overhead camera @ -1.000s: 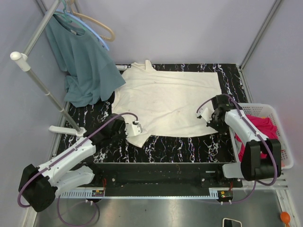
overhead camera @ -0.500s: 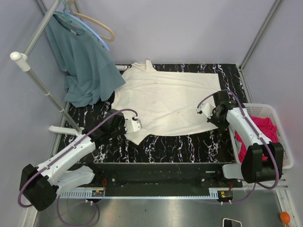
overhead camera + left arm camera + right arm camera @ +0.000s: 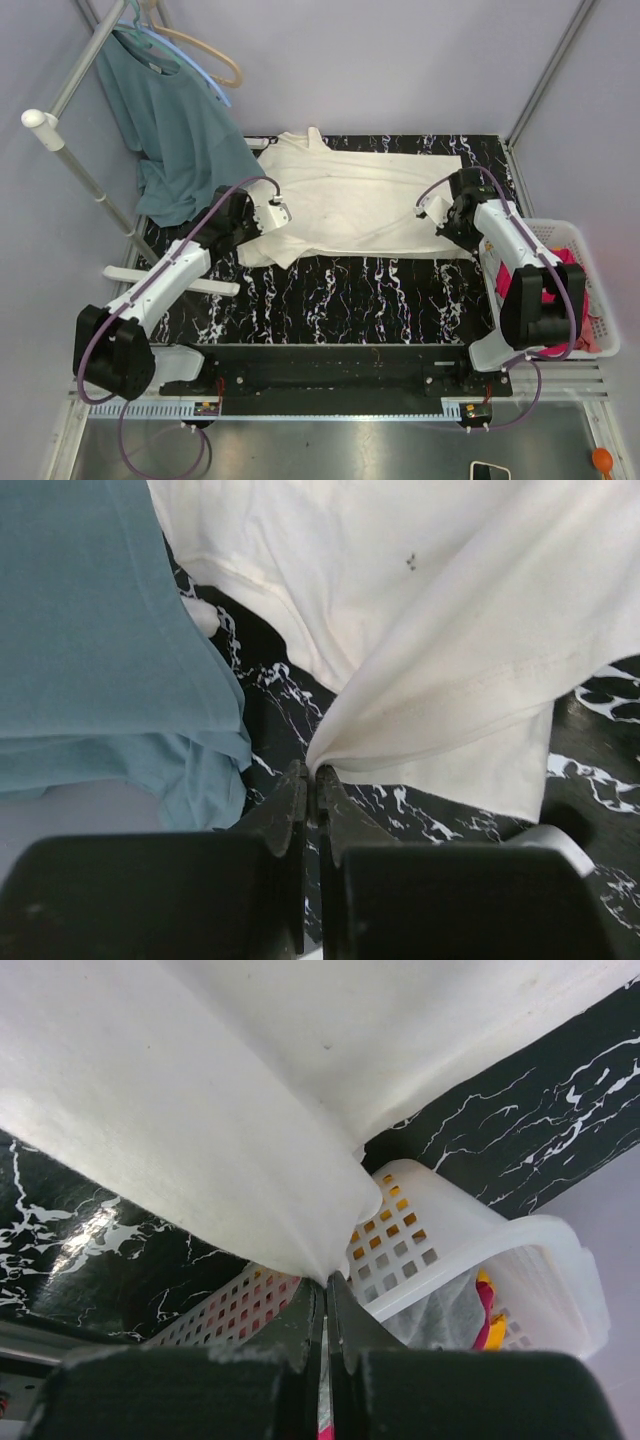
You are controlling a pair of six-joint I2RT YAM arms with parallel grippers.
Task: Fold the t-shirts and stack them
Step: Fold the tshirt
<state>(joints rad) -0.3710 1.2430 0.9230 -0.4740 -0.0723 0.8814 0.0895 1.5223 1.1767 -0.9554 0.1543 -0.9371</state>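
Observation:
The cream t-shirt (image 3: 350,205) lies across the back half of the black marbled table (image 3: 370,300), its near half lifted and carried over the far half. My left gripper (image 3: 270,215) is shut on its left hem corner, seen pinched in the left wrist view (image 3: 312,770). My right gripper (image 3: 437,212) is shut on its right hem corner, seen in the right wrist view (image 3: 325,1278). The magenta-pink t-shirt (image 3: 560,270) lies in the white basket (image 3: 600,330) at the right; a strip of it shows in the right wrist view (image 3: 482,1320).
A teal shirt (image 3: 180,140) hangs from a hanger on a metal rack (image 3: 80,170) at the back left, its lower part resting on the table next to my left gripper; it also shows in the left wrist view (image 3: 90,630). The basket's wall (image 3: 470,1230) is beside my right gripper.
Both grippers have carried the cream t-shirt's near edge away from me toward the back, folding the near half over the far half. The front of the table is now uncovered.

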